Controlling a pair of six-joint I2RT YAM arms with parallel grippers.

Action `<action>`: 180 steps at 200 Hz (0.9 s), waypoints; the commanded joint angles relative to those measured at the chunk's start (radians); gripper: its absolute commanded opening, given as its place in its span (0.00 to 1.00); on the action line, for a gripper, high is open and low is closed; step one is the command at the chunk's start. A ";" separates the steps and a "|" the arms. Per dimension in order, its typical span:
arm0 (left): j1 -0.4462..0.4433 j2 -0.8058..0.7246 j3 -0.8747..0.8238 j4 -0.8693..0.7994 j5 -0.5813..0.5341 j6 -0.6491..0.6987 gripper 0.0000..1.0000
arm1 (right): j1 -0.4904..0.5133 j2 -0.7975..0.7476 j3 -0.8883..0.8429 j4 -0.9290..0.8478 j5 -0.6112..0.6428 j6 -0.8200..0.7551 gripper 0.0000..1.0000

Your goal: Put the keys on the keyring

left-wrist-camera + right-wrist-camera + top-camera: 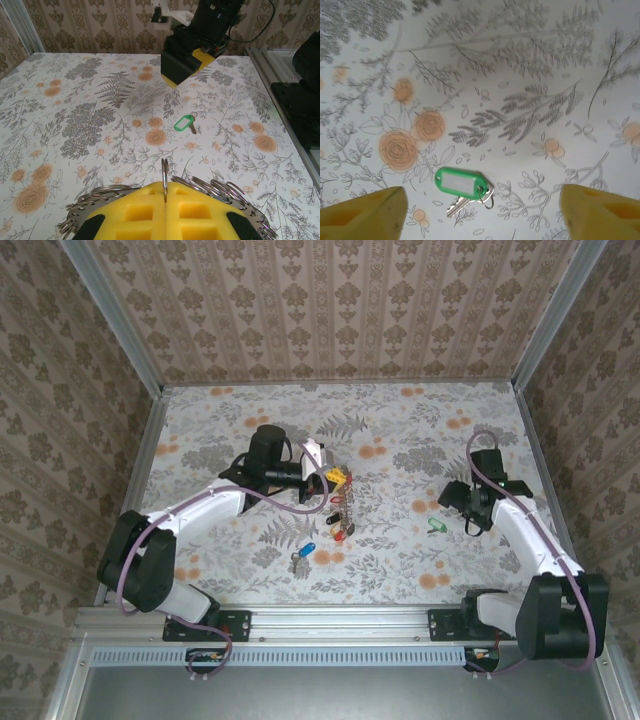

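My left gripper (335,480) (165,186) is shut on the keyring (165,172), its yellow pads pinching the thin wire edge-on. Several small silver rings fan out on both sides, and red, black and yellow key heads hang below it (340,508). A key with a green tag (460,184) (436,525) (184,122) lies flat on the table. My right gripper (482,220) (452,508) (182,75) hovers over it, open, with one yellow fingertip (365,215) on each side and nothing touching. A blue-headed key (305,550) lies near the front with a silver key beside it.
The floral tabletop (400,430) is walled by patterned panels on three sides. An aluminium rail (330,615) runs along the near edge by the arm bases. Open room lies behind and between the two arms.
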 commanded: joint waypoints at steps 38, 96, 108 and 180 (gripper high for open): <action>-0.013 -0.020 0.043 0.021 0.048 0.000 0.00 | 0.080 0.165 0.018 -0.058 -0.027 -0.070 0.47; -0.016 -0.012 0.050 0.013 0.049 0.003 0.00 | 0.112 0.281 0.068 -0.079 0.023 -0.096 0.36; -0.018 -0.010 0.052 0.009 0.048 0.003 0.00 | 0.115 0.288 0.070 -0.081 0.021 -0.099 0.35; -0.018 0.002 0.063 -0.003 0.055 0.006 0.00 | 0.118 0.320 0.080 -0.084 0.022 -0.108 0.24</action>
